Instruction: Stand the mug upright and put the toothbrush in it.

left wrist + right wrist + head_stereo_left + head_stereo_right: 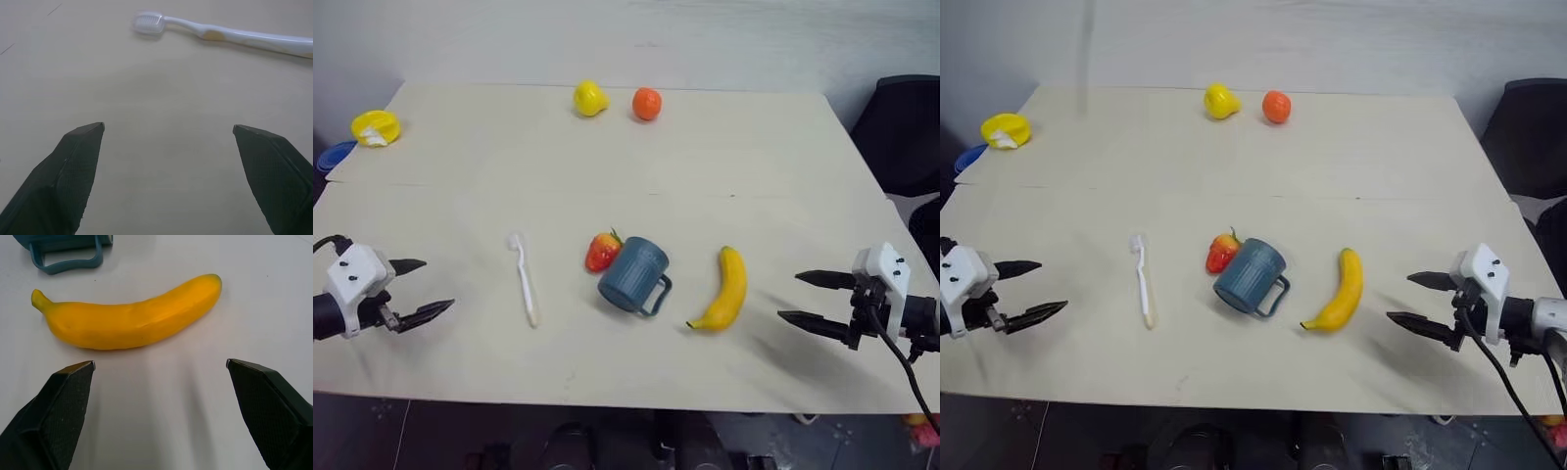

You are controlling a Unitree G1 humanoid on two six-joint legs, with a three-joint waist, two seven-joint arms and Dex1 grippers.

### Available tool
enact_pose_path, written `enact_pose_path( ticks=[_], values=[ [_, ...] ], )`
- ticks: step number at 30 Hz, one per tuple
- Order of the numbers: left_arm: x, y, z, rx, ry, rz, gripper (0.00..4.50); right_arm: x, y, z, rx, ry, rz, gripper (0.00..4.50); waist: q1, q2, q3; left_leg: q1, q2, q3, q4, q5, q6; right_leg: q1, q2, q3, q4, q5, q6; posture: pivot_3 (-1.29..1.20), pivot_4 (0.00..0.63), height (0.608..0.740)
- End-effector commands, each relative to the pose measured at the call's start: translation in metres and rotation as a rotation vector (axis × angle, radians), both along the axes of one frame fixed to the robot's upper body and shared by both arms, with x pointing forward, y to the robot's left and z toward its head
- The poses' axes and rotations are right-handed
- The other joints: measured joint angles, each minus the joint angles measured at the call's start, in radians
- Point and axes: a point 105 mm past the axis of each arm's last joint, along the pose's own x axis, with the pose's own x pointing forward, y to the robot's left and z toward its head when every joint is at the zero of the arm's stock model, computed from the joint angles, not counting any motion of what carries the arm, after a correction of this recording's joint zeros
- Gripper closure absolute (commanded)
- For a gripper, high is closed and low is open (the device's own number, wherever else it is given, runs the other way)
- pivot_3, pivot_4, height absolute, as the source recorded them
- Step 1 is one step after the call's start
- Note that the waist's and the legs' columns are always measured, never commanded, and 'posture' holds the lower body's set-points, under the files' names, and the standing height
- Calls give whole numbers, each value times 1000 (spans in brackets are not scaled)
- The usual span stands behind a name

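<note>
The slate-blue mug [633, 275] lies on its side near the middle of the table, handle toward the front edge and mouth turned away from me. Left of it the white toothbrush [524, 279] lies flat with its bristled head [148, 22] at the far end. My left gripper [426, 290] hovers open over the table's left front, a hand's width short of the toothbrush, nothing between its fingers. My right gripper [808, 299] stands open at the right front, just right of the banana. The mug's handle [68, 260] shows in the right wrist view.
A yellow banana [724, 290] lies right of the mug and a red strawberry [602, 251] touches its far left side. A yellow fruit [589, 98] and an orange [647, 103] sit at the table's back, a yellow bowl [376, 127] at the far left. A dark chair [906, 132] stands right.
</note>
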Motion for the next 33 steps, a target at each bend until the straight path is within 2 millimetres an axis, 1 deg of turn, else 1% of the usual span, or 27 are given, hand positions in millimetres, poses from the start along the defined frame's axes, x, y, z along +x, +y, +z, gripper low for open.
enact_pose_path(
  ticks=[1, 7, 15, 19, 24, 27, 29, 31, 32, 33],
  values=[
    [1, 2, 6, 39, -11, -13, 25, -2, 2, 11, 21, -46, -13, 0, 0, 0, 0, 0, 0, 0, 0, 0, 0, 0, 0, 0, 0, 0, 0, 0, 150, 740],
    [5, 1, 7, 22, -12, -1, 25, -1, 4, 11, 46, -63, -51, 0, 0, 0, 0, 0, 0, 1, 0, 0, 0, -1, 0, 0, 0, 0, 0, 0, 150, 740],
    [7, -6, 9, -47, 24, -15, 25, -7, 7, 5, 71, -32, -73, 0, 0, 0, 0, 0, 0, 1, 0, 0, 0, -1, 0, 1, 1, 0, 0, 0, 150, 740],
    [7, -11, 7, -66, 53, -45, 25, -13, 13, 4, 91, -5, -67, 0, 0, 0, 0, 0, 0, 1, 0, 0, 0, -1, 0, 1, 1, 0, 0, 0, 150, 740],
    [13, -20, 14, -112, 39, -73, 25, -14, 16, 5, 98, -8, -92, 0, 1, 0, 0, 0, 0, 1, 0, 0, 0, -1, 0, 1, 1, 0, 0, 0, 150, 740],
    [18, -40, 29, -148, 16, -136, 25, -8, 22, 10, 128, -21, -163, 0, 1, -1, 0, 0, 0, 1, 0, 0, 0, -1, 0, 1, 1, 0, 0, 0, 150, 740],
    [18, -71, 50, -249, 16, -257, 25, 0, 36, 16, 230, -14, -254, 0, 1, -2, -1, 0, 0, 1, 0, 0, 0, -1, 0, 1, 2, 0, 0, 0, 150, 740],
    [14, -95, 63, -314, 36, -355, 25, 4, 46, 19, 286, -2, -306, 0, 1, -3, -1, -1, 0, 0, 2, 0, -1, -1, 0, 1, 3, 0, 0, 0, 150, 740],
    [11, -111, 68, -333, 43, -422, 25, 8, 51, 19, 339, 16, -356, 0, 1, -3, -1, -1, 0, 0, 2, 0, -1, -1, 0, 2, 4, 0, 0, 0, 150, 740],
    [9, -122, 72, -343, 48, -465, 25, 11, 54, 19, 373, 34, -389, 0, 1, -3, -1, 0, 0, 0, 2, 0, -2, -1, 0, 3, 5, 0, 0, 0, 150, 740]
  ],
)
